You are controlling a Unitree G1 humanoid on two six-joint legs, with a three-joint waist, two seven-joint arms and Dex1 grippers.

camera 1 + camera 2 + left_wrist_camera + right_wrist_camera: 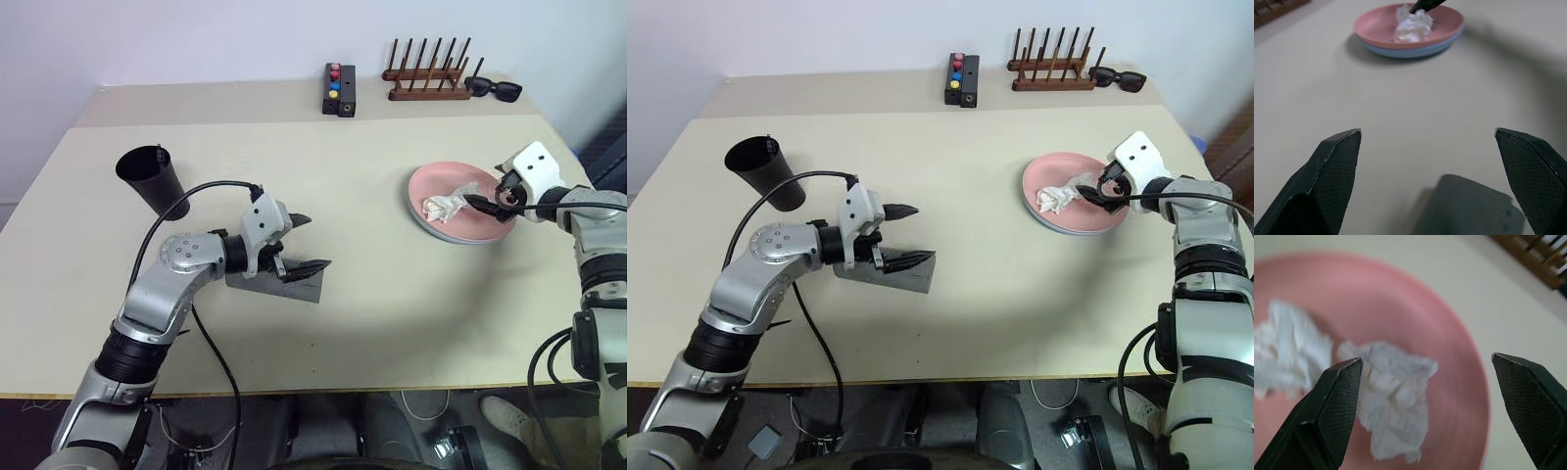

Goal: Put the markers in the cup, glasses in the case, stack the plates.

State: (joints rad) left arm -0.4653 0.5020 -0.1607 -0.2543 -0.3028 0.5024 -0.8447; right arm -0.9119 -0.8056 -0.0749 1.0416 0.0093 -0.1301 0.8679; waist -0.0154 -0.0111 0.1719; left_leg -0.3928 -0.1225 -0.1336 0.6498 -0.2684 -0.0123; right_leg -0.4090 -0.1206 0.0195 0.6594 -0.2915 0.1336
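Hovering wide open above the case [277, 284] near the table's [392, 323] front edge, the left gripper [302, 242] holds nothing. Toward the left edge the cup [154, 179] is seen. Near the right edge, the plates [457, 209] are stacked, and the parted right gripper [487, 195] could drag the tissue [446, 203] off.

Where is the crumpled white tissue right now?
In the head views, the crumpled white tissue lies on the pink plate, stacked on the blue plate, at the table's right side, just ahead of the right gripper.
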